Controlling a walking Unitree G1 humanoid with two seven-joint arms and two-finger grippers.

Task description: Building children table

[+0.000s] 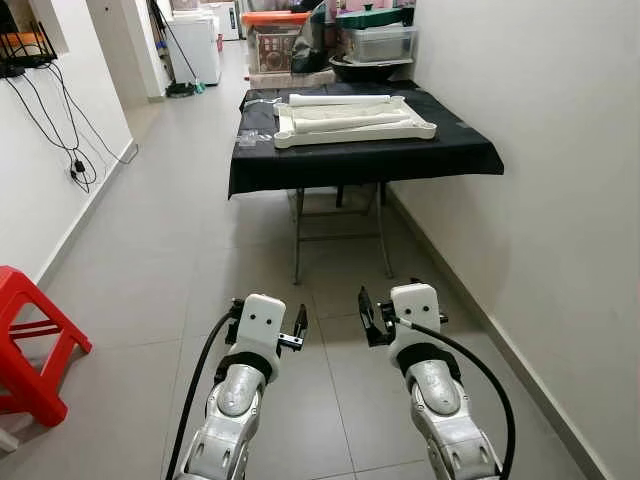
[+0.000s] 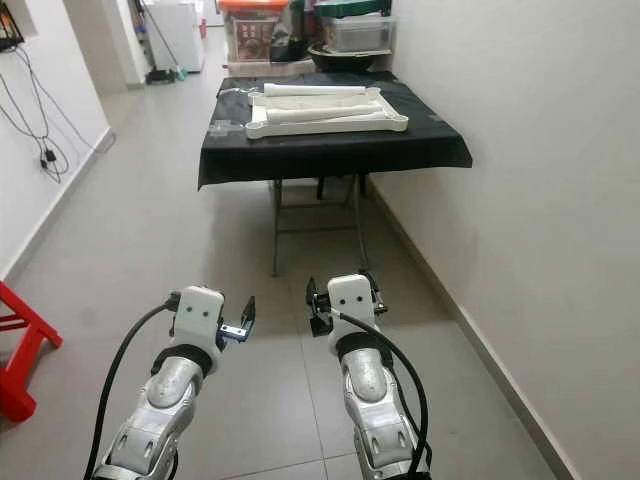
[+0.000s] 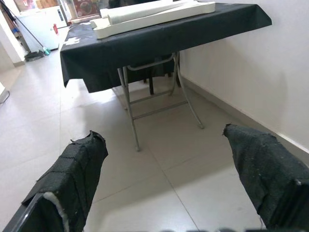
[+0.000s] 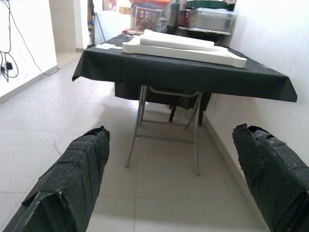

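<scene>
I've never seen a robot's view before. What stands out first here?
Ahead, against the right-hand wall, a folding table draped in black cloth carries white children's-table parts. Nearer, two silver arms reach over the grey tiled floor, the left claw and right claw both open and empty. A red plastic stool stands far left.

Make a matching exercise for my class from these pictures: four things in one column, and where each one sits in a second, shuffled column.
Things
1. white tabletop panel
2. red stool
3. black cables
4. left claw

Places
A. hanging down the wall on the robot's left
B. lying on the black-covered folding table
C. held out above the floor tiles, short of the table, fingers apart
D. standing on the floor at the robot's left, near the wall

Pairs: 1-B, 2-D, 3-A, 4-C
</scene>
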